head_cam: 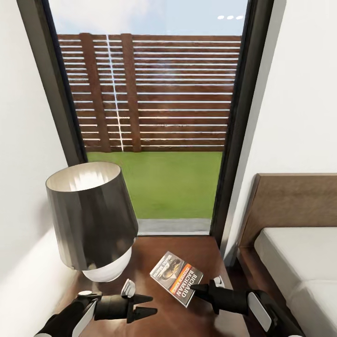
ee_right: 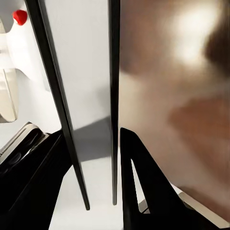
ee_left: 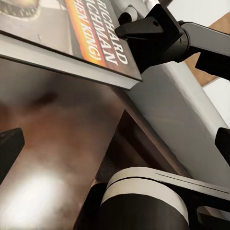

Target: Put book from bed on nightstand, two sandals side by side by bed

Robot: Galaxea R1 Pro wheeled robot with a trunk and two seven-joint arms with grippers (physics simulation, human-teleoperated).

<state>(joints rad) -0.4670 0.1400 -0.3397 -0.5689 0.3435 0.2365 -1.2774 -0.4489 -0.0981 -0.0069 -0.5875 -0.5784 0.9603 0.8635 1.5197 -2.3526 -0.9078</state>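
Now right tool (head_cam: 196,289) clamps book (head_cam: 176,277) edge — over nightstand (head_cam: 206,255).

Daylight enters through the tall window (head_cam: 154,117) ahead, leaving the head view bright and sharp, with straight frame lines bowing slightly toward the edges. The lamp (head_cam: 91,220) casts a soft shadow onto the white wall at left. Both wrist views are soft-focused at close range, with blurred glare patches on the nightstand top (ee_left: 43,191).

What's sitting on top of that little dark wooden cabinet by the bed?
On the nightstand stand a lamp and the book, gripped at its corner by the right gripper. Whatever lies beneath the book is covered.
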